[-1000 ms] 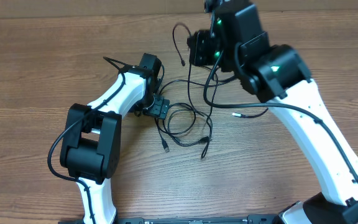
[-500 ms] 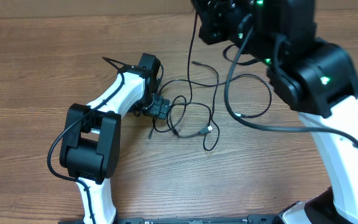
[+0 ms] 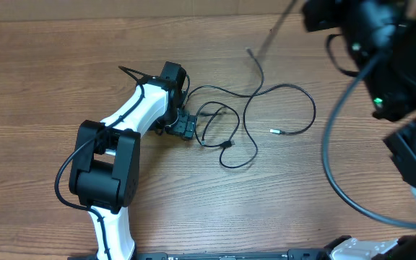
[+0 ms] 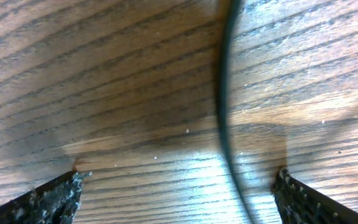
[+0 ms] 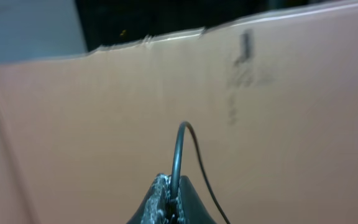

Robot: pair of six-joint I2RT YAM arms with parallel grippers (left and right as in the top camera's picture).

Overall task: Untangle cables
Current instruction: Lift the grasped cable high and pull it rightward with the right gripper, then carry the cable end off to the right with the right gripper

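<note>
L gripper [image 4: 178,179] wide open, low over table [image 4: 104,93]; cable [image 4: 222,112] btwn fingers, not touching. R gripper [image 5: 169,186] pinching strand [image 5: 178,149], high off table.

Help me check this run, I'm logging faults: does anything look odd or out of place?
One cable rises off the table toward the top right, pinched in the shut right jaws. The other cables lie in loose loops; one strand runs between the open left jaws, ungripped. No damage visible.
</note>
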